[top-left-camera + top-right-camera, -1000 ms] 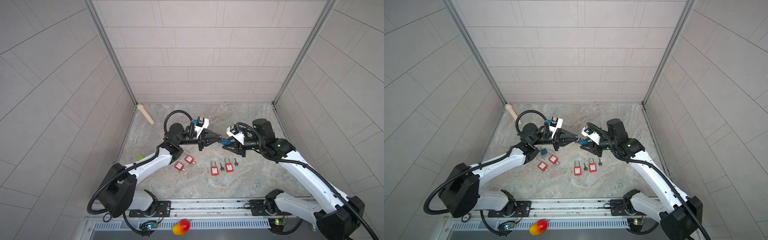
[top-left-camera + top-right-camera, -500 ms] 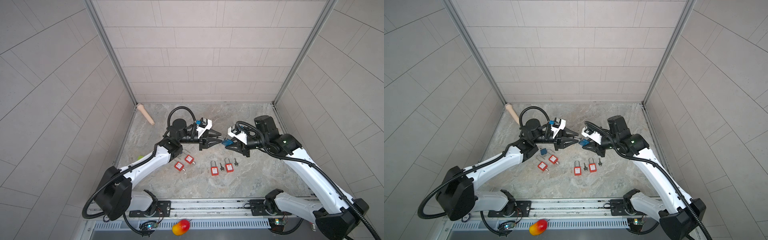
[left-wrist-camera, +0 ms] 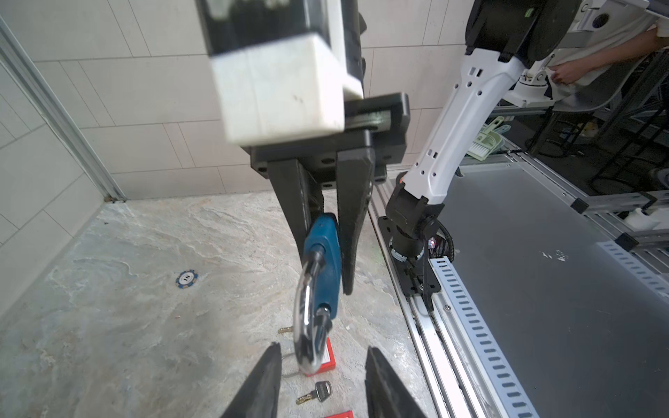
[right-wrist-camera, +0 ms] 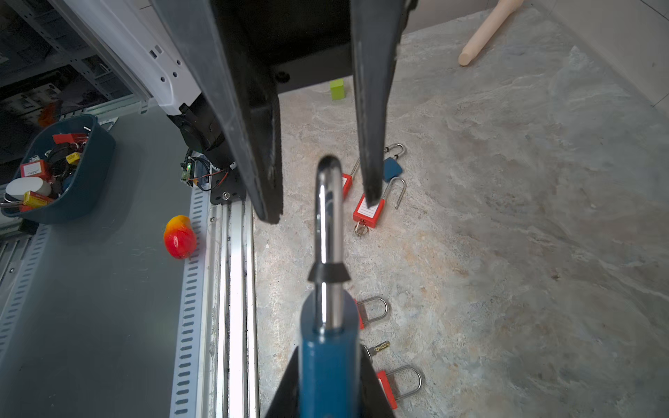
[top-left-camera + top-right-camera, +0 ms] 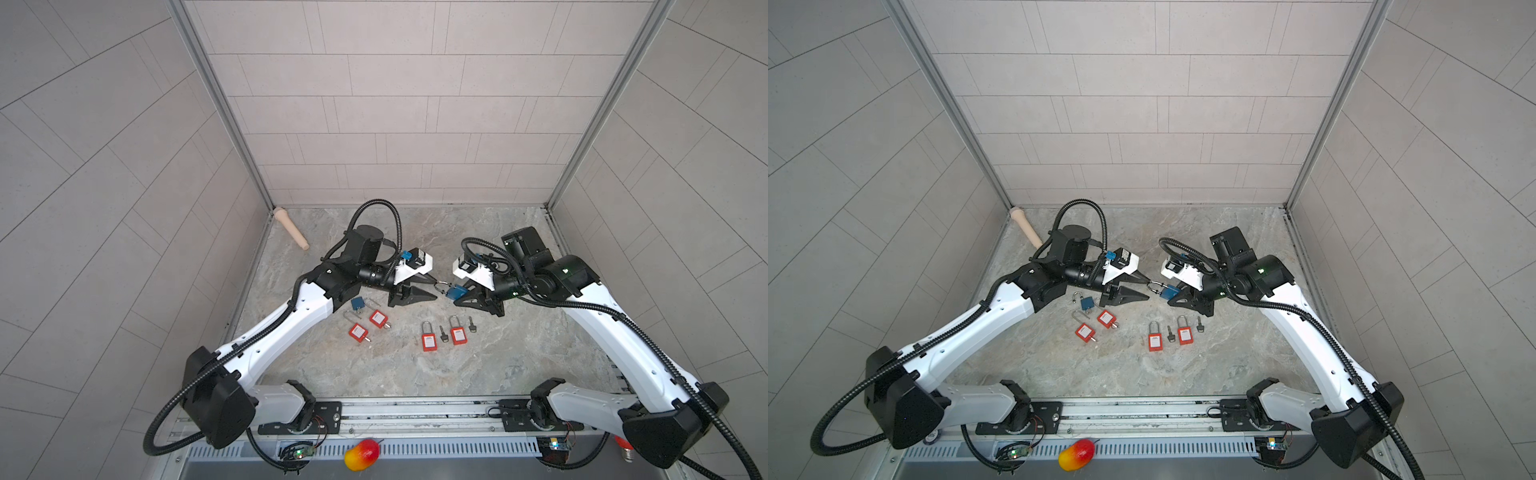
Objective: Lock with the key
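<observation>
In both top views, the right claw [image 5: 460, 296] is clenching the blue padlock [image 5: 454, 292] by its body above the middle of the surface [image 5: 374, 365]. Its shackle [image 5: 1154, 286] is pointing at the left claw [image 5: 1147, 289], which is standing released. A loose key [image 5: 444, 333] is lying between red padlocks [image 5: 429, 341] nearer the front edge.

In the left wrist view, the shackle [image 3: 307, 325] is hanging between the parted fingers [image 3: 268, 380], seemingly untouched.

In the right wrist view, the blue padlock [image 4: 327, 362] is sitting wedged between the clamped jaws.

The lock is looking dense and rigid, its polished steel slippery. The flat faces are likely offering the surest hold, while the thin key is probably wanting pinching by its head.
</observation>
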